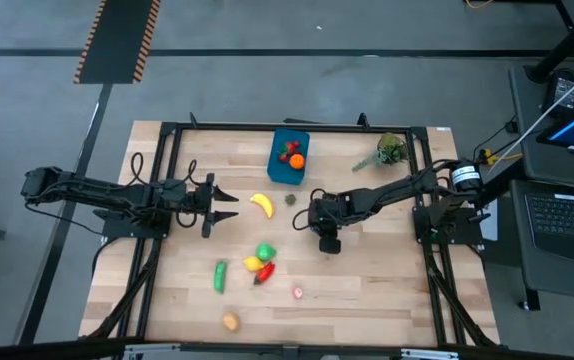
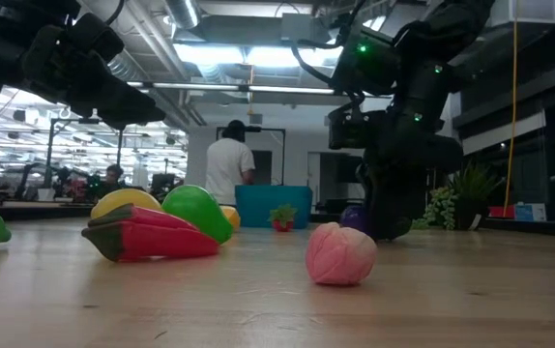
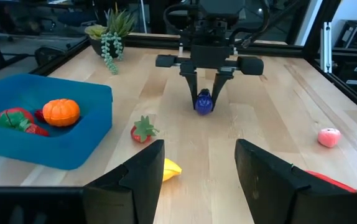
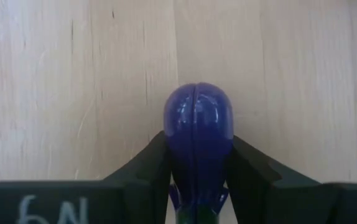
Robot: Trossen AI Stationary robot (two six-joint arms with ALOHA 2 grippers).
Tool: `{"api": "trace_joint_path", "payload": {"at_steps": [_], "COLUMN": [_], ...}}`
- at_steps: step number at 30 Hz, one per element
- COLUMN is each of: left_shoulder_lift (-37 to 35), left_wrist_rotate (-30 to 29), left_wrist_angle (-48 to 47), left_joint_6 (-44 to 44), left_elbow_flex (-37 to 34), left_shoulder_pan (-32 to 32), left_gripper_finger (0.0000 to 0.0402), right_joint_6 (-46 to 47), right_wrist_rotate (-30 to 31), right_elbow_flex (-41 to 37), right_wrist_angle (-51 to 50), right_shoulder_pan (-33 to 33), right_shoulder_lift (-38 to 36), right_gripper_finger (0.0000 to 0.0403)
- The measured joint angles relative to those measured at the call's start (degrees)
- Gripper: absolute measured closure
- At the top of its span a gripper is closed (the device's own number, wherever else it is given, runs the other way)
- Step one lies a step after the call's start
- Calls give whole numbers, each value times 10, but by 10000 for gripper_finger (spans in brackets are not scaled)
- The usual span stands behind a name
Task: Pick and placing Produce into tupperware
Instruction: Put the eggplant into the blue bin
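Clearly, in the high view the right gripper [image 1: 328, 243] sits mid-frame, well below the tupperware [image 1: 288, 156] at upper centre, with the banana [image 1: 261, 204] and a small green piece [image 1: 291, 199] near its likely path. From the left wrist, the left gripper [image 3: 198, 163] hangs spread, empty. Seen from the right wrist, fingers [image 4: 142, 160] pinch the glossy eggplant [image 4: 198, 134] by its narrow end; I judge it could squirt free over the bench [image 4: 54, 81].
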Motion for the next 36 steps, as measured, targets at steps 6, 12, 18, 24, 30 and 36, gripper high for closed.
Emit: {"api": "trace_joint_path", "payload": {"at_steps": [6,12,18,24,30,36], "left_shoulder_lift": [0,0,0,0,0,0], "left_wrist_rotate": [0,0,0,0,0,0], "left_wrist_angle": [-3,-9,-9,-9,-10,-10], "left_joint_6": [0,-2,-2,-2,-2,-2], "left_elbow_flex": [0,0,0,0,0,0], "left_shoulder_pan": [0,0,0,0,0,0], "left_gripper_finger": [211,211,211,211,211,211], "right_joint_6": [3,17,-5,-18,-20,-39], "right_wrist_rotate": [-15,-12,5,64,108,129], "right_elbow_flex": [-4,-2,-2,-6,-41,-124], "right_wrist_angle": [-12,-40,-48,-80,-76,28], "right_shoulder_pan": [1,0,0,-1,-1,-1], "right_shoulder_lift": [-36,-102,-179,-271,-365,-450], "right_gripper_finger": [279,279,279,280,280,280]}}
